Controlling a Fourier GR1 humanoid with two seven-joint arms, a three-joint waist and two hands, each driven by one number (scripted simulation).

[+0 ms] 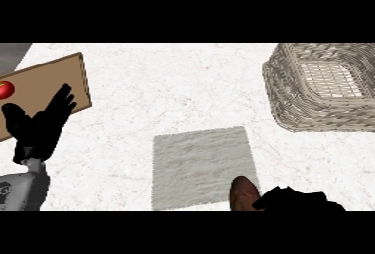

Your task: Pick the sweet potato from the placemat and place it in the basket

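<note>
My right hand [296, 201] curls around the sweet potato [243, 192], a reddish-brown, tapered lump poking up just left of my fingers, at the placemat's [201, 166] near right corner. The basket [322, 87] sits well beyond.

The counter [168, 84] is white with faint reddish-brown veining. At far right the basket [322, 89] is pale beige-grey wicker, its weave showing as fine crossing strands and its floor as a lighter lattice. The placemat [201, 166] near the middle is light grey with a mottled, cloth-like texture. The sweet potato [243, 192] at its near right corner is reddish brown. At far left the board [51, 79] is tan, with a red fruit [6, 90] on it. Both hands, left [40, 124] and right [296, 201], are black; the left forearm [22, 191] is grey.
</note>
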